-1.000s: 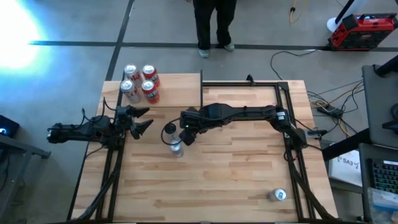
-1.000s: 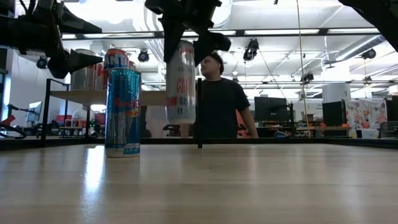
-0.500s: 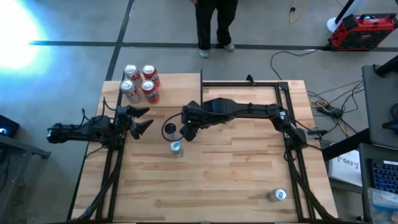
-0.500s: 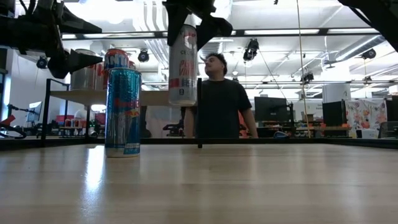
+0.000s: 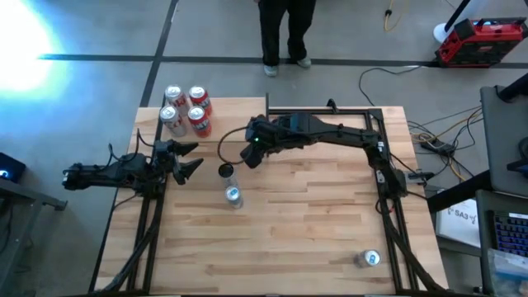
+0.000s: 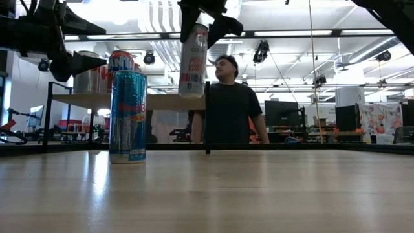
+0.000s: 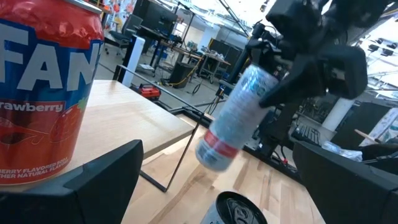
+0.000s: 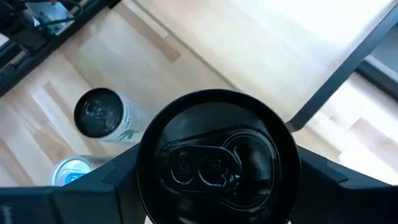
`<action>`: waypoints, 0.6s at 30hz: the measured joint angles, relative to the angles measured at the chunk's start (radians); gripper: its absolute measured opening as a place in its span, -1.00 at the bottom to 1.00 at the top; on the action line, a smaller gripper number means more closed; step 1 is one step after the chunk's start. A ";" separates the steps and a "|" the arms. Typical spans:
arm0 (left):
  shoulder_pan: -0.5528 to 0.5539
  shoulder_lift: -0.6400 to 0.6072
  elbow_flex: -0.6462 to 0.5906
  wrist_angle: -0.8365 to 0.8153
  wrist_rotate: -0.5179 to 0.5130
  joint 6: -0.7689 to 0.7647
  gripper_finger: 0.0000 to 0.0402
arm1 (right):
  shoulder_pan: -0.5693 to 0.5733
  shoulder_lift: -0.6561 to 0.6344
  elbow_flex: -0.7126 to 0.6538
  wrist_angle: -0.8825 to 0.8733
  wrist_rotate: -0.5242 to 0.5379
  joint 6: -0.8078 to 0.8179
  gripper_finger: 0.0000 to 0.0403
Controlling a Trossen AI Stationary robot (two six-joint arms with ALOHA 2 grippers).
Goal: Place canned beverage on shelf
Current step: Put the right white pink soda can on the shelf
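Note:
My right gripper (image 5: pixel 251 153) is shut on a white-and-red can (image 6: pixel 193 61), held high above the table near the shelf's right end. The shelf (image 5: pixel 231 115) is a pale board at the far left; its edge shows in the low view (image 6: pixel 162 101). Several red-and-silver cans (image 5: pixel 186 110) stand on it. A black-topped can (image 5: pixel 226 170) and a blue can (image 5: pixel 233 195) stand on the table below. My left gripper (image 5: pixel 188 161) is open and empty at the table's left, beside the shelf. My right gripper pinches the can's side wall just below its black top (image 8: pixel 217 155), one finger (image 8: pixel 93 180) on each side. The fingers come from above, pointing down. The can hangs below them, lifted clear of the table, its bottom (image 7: pixel 211 155) tipped a little toward the shelf.
A thin black post (image 6: pixel 207 116) stands at the shelf's right end. A silver can (image 5: pixel 369 259) stands near the table's near right corner. A red strawberry can (image 7: pixel 43 93) on the shelf is close to my left gripper. A person (image 6: pixel 228 103) stands beyond the far edge.
My right gripper has risen and gone toward the table's far edge and the shelf, carrying the white-and-red can. The can now hangs higher, near the shelf board's height, and is tipped a little more. The two cans on the table have stayed put.

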 joint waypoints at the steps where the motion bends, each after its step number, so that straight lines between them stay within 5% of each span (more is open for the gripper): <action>1: 0.000 0.000 0.000 0.000 0.000 0.000 0.98 | -0.004 -0.006 0.000 0.002 0.003 -0.008 0.32; 18: 0.000 0.000 0.000 0.000 0.000 0.000 0.98 | -0.038 -0.051 0.000 0.081 0.026 -0.215 0.32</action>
